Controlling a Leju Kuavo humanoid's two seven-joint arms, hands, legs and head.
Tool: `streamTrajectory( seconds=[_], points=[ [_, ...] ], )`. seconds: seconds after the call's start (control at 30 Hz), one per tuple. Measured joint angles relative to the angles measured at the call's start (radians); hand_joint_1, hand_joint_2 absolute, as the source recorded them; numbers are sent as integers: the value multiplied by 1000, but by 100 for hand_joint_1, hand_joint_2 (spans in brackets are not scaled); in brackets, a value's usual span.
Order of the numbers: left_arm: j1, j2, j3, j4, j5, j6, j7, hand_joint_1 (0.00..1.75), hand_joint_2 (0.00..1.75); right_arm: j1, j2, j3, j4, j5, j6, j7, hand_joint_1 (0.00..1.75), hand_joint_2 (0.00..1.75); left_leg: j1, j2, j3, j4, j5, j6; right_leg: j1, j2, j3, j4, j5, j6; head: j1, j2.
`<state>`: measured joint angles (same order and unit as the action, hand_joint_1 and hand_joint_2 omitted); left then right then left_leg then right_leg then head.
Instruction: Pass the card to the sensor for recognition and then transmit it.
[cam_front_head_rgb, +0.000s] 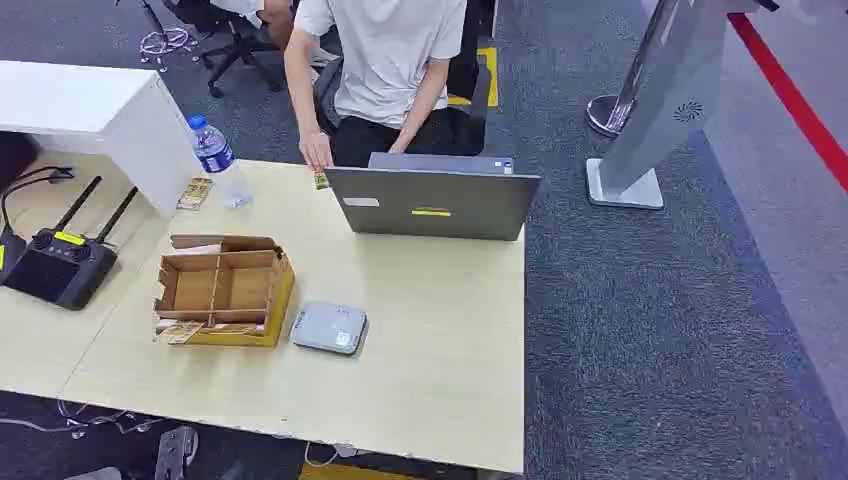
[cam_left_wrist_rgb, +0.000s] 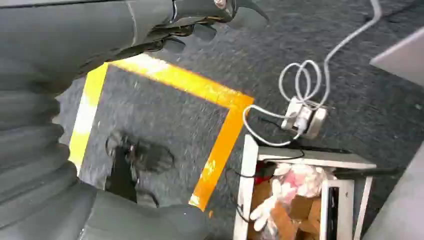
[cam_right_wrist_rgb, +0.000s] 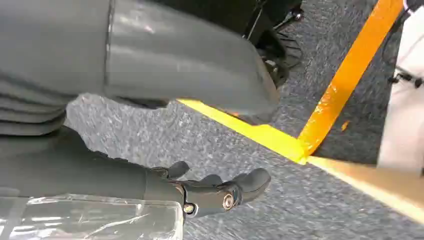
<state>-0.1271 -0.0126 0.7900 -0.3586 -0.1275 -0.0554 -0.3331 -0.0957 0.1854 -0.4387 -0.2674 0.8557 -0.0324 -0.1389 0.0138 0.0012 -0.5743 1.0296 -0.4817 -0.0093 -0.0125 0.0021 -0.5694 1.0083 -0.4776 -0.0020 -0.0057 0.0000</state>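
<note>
A grey flat sensor box (cam_front_head_rgb: 329, 327) lies on the light wooden table (cam_front_head_rgb: 440, 350), right of an open cardboard box (cam_front_head_rgb: 222, 289) with dividers. One small card (cam_front_head_rgb: 182, 333) pokes out at that box's near left corner. Another card (cam_front_head_rgb: 195, 192) lies by the water bottle, and a third (cam_front_head_rgb: 320, 180) sits under a person's hand (cam_front_head_rgb: 315, 152) at the far edge. My left hand (cam_left_wrist_rgb: 200, 22) hangs over the carpet, its fingers apart from the thumb and holding nothing. My right hand (cam_right_wrist_rgb: 215, 192) also hangs low over the carpet, fingers loosely extended and empty.
A grey laptop (cam_front_head_rgb: 432, 200) stands at the table's far side with a seated person (cam_front_head_rgb: 385, 70) behind it. A water bottle (cam_front_head_rgb: 215, 155) and a black remote controller (cam_front_head_rgb: 60, 262) are to the left. A white block (cam_front_head_rgb: 90, 110) sits far left, a grey stand (cam_front_head_rgb: 660, 110) on the right.
</note>
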Motion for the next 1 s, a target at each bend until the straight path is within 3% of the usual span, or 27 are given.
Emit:
streamTrajectory(
  seconds=[0.27,0.77,0.8,1.0],
  points=[
    [1,80,-25,24,-202,-113,-65,0,175,-37,30,-38,22,148,-3,-5,0,0,0,0,0,0,0,-1,0,0,0,0,0,0,0,0],
    [21,232,-172,77,-565,-400,-180,0,175,-80,62,-62,54,380,10,-12,0,0,0,0,-1,0,1,0,0,0,0,0,0,0,1,0],
    [24,240,-187,80,-586,-414,-183,0,175,-82,62,-64,56,390,9,-10,0,175,0,0,-1,0,1,0,0,0,0,0,0,0,0,0],
    [31,292,-247,96,-680,-465,-184,0,175,-96,65,-70,64,426,-1,16,0,175,0,0,-1,0,1,-1,0,0,0,1,0,0,0,0]
  ],
)
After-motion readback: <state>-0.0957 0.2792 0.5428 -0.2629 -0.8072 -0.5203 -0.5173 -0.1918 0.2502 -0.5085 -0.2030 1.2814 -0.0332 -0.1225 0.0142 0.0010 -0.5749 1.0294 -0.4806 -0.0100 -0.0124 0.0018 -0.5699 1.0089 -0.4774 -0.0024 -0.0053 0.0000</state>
